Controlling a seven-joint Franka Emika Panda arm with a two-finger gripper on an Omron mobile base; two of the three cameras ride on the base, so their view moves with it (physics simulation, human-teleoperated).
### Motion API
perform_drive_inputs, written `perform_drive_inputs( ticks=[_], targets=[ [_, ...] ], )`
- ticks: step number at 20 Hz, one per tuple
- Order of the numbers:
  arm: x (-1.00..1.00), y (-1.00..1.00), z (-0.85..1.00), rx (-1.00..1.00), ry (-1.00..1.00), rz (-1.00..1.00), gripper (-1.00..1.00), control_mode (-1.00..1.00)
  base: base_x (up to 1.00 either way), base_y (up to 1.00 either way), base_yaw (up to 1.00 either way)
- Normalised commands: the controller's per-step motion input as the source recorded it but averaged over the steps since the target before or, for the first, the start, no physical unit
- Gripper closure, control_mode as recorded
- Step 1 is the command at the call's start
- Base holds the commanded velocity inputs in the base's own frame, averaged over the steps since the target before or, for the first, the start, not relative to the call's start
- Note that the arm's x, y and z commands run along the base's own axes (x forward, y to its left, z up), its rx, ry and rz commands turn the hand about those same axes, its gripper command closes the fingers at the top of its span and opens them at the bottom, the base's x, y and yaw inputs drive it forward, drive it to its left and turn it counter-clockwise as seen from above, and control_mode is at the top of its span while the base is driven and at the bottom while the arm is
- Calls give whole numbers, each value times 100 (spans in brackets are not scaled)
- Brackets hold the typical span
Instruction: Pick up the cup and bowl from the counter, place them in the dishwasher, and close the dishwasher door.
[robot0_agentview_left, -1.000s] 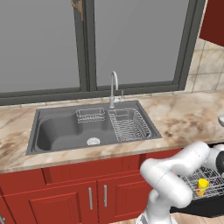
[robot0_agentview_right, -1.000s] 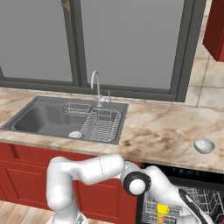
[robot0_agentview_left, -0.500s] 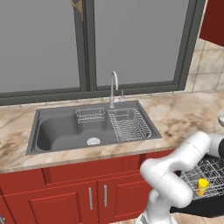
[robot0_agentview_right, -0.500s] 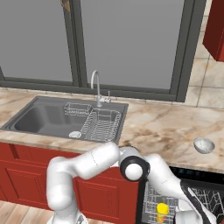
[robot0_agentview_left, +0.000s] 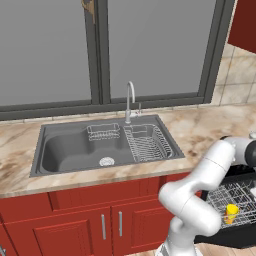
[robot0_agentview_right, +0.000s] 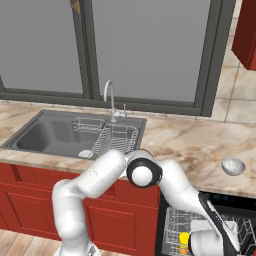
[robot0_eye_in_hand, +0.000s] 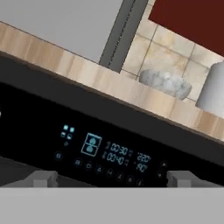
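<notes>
Cup (robot0_agentview_right: 184, 243), yellow, stands in the lower wire rack (robot0_agentview_right: 175, 225) of the open dishwasher (robot0_eye_in_hand: 105, 148), and the gripper (robot0_eye_in_hand: 111, 177) has lifted off it over the last second, fingers spread wide and empty, the arm rising from the rack toward counter (robot0_agentview_right: 190, 145) level. Its camera faces the teal-lit control strip (robot0_eye_in_hand: 105, 153), with the grey bowl (robot0_agentview_right: 233, 166) on the stone just beyond. Judging by this, the bowl is next, then the door.

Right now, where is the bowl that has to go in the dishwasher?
The grey bowl sits on the marbled counter at the far right of the right base view, above the open dishwasher. In the hand view it lies beyond the control panel.
</notes>
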Motion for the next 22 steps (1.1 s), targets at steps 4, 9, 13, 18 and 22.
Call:
perform_drive_inputs(
  ticks=[4, 9, 13, 18, 22],
  targets=[
    [-1, 28, 91, -53, 0, 17, -100, -100, 0, 0, 0],
    [-3, 16, 96, -51, 0, 17, -100, -100, 0, 0, 0],
    [0, 6, 65, -66, 4, 20, -100, -100, 0, 0, 0],
    [0, 19, 34, -76, 10, 22, -100, -100, 0, 0, 0],
    [0, 20, 22, -76, 15, 21, -100, -100, 0, 0, 0]
  ],
)
